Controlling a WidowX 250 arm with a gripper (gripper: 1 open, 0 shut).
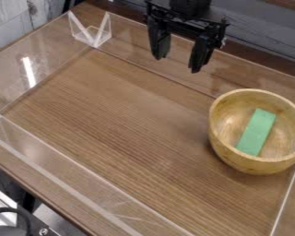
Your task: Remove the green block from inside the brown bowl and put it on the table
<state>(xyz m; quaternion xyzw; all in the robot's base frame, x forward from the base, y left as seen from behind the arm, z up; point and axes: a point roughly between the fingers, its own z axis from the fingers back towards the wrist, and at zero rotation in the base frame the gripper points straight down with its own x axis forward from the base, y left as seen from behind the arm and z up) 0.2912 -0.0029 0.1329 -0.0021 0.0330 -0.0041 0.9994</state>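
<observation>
Nothing done yet: green block point(256, 132) lying inside brown bowl point(257, 132) at right of desk point(113, 120), end effector point(183, 51) spread, empty, well apart; grasp, lift, placement all outstanding.

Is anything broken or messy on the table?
No, nothing stands out. The green block lies inside the brown bowl, which sits upright on the table. The open gripper hangs apart from both.

And here's the count: one round light-brown wooden bowl point(256, 132) at right, one flat bright-green rectangular block point(256, 132) lying inside it, one black robot gripper point(180, 53) hanging far back, and one brown wood-grain table point(113, 129) beneath everything.
</observation>
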